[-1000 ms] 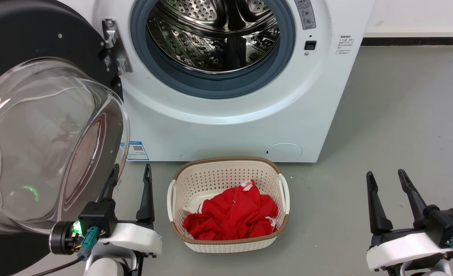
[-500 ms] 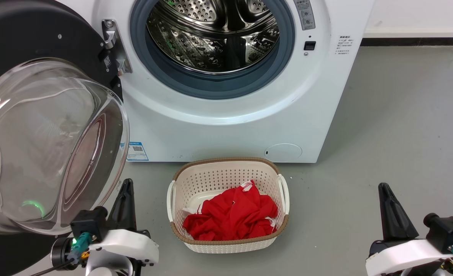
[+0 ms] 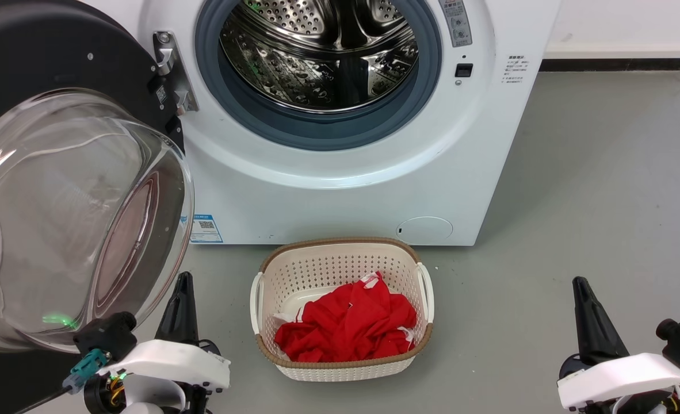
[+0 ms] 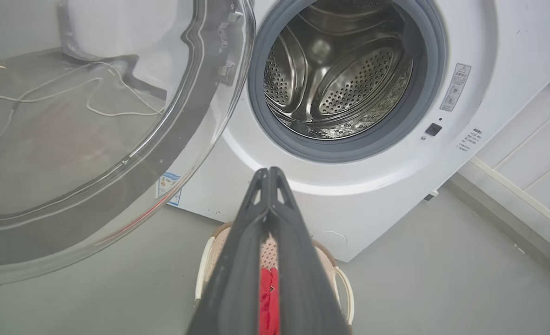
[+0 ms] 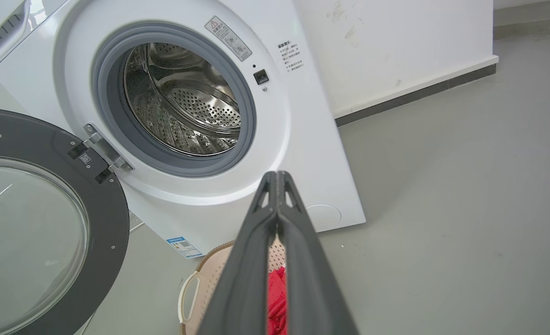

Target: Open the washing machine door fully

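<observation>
No wording is showing clearly enough to read. A grey triangle warning label (image 5: 227,38) is sitting upper centre on the washing machine (image 5: 312,153), a blue code sticker (image 5: 182,245) lower left, a code tag (image 5: 85,158) on the washing machine door (image 5: 23,137).

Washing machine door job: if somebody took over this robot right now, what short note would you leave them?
Left gripper: shut, empty, low beside the glass of the door.
Right gripper: shut, empty, low on the right above the floor.
The door is swung wide to the left of the machine; the drum is fully uncovered.
Done: the door looks open.
Left: perhaps only checking whether the hinge allows more swing.
Mind the basket of red laundry on the floor in front.
</observation>
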